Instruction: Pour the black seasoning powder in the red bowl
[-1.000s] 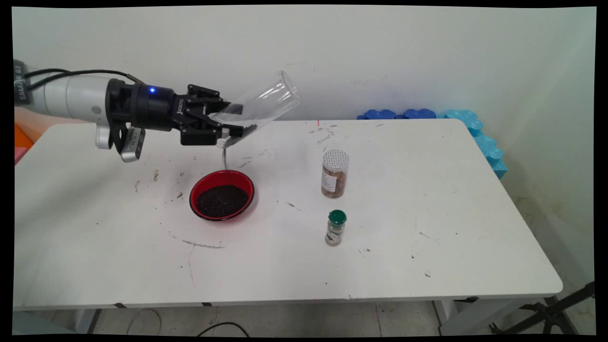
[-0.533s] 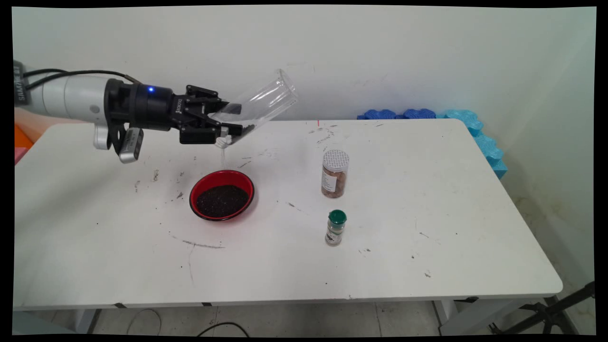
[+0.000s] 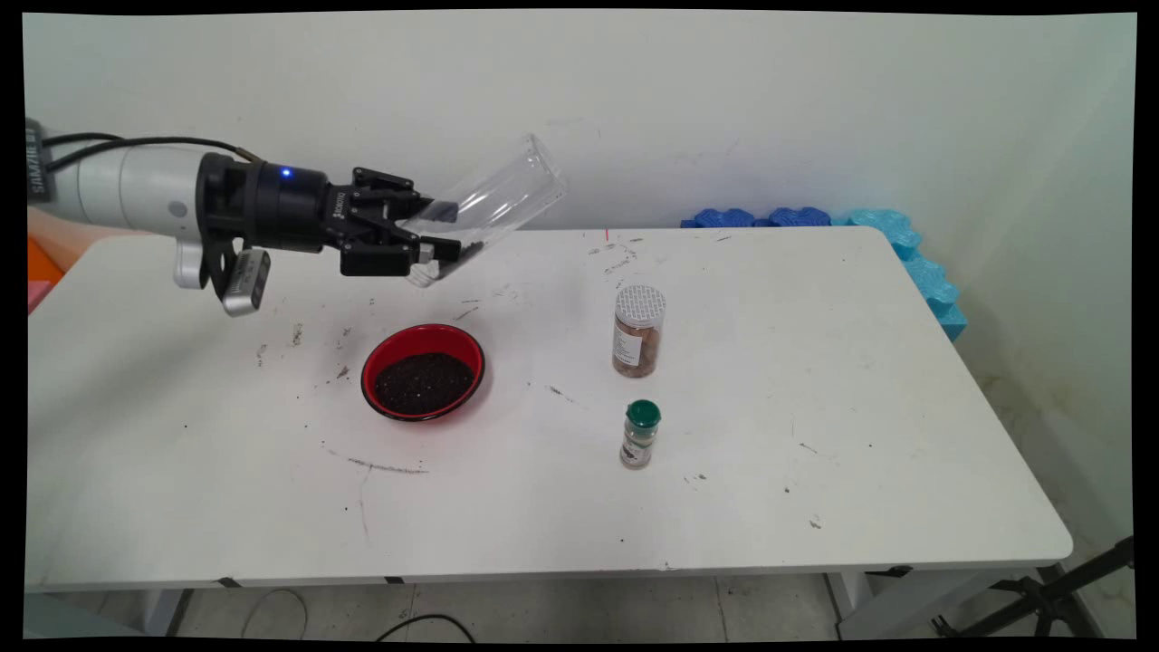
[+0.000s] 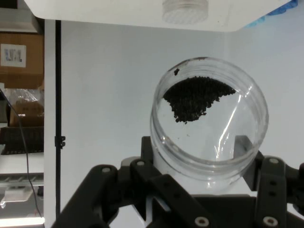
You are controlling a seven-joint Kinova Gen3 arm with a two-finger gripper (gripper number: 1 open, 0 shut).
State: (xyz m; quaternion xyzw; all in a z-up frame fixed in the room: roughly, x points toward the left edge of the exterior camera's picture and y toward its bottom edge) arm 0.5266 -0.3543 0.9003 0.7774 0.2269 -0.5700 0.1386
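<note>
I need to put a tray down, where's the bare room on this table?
Widest bare patches: right of the jar and shaker, and the table's near strip in front of the bowl. The far left is crowded: tool holding a cup.

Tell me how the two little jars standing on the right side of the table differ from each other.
The silver-lidded jar is taller and wider, with a perforated-looking silver cap; the green-capped jar is shorter and slimmer, with a plain green cap. The silver-lidded jar holds brownish contents and stands farther back; the green-capped jar stands nearer the table's front edge, its contents too small to make out. Both stand upright, capped and labelled, on the white table.
</note>
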